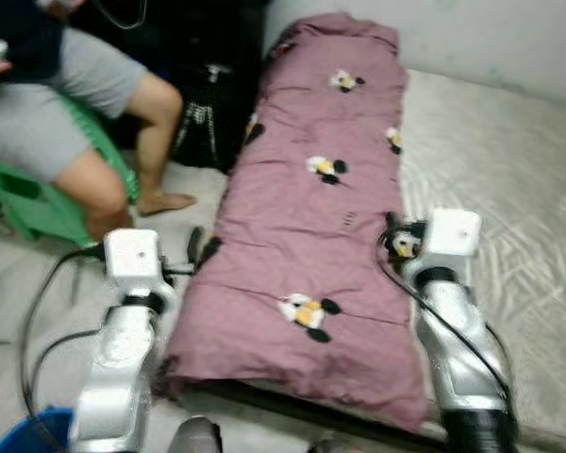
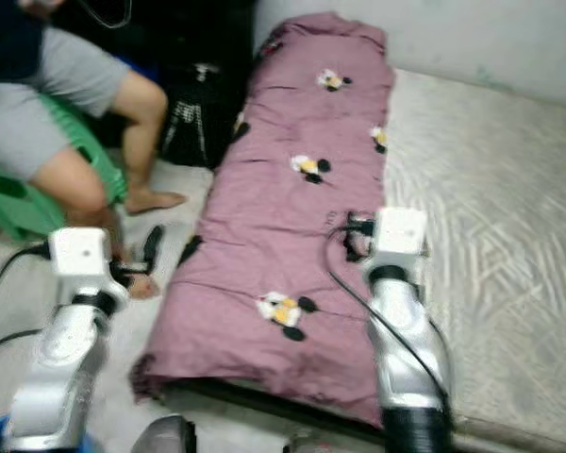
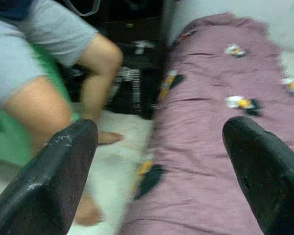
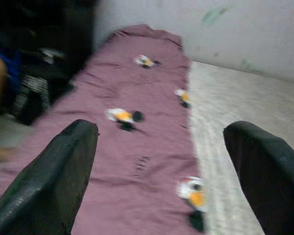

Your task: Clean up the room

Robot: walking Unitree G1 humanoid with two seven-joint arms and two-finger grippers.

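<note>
Mauve blanket [image 1: 311, 217] w/ cartoon prints lies folded lengthwise along the left side of the mattress [image 1: 509, 189], near end hanging over the mattress edge. Mattress bare and pale to the blanket's right, wall behind. Right gripper [image 4: 161, 171] hovers over the blanket's right edge, fingers [image 4: 49, 181] spread wide, nothing between them. Left gripper [image 3: 161, 166] sits off the blanket's left edge above the floor [image 1: 193, 184], fingers [image 3: 44, 181] also apart, empty. Person's leg [image 1: 156, 142] left of the bed, seated on a green stool [image 1: 28, 203]. Dark bag [image 1: 208, 118] beside the bed. Pics blurry.
</note>
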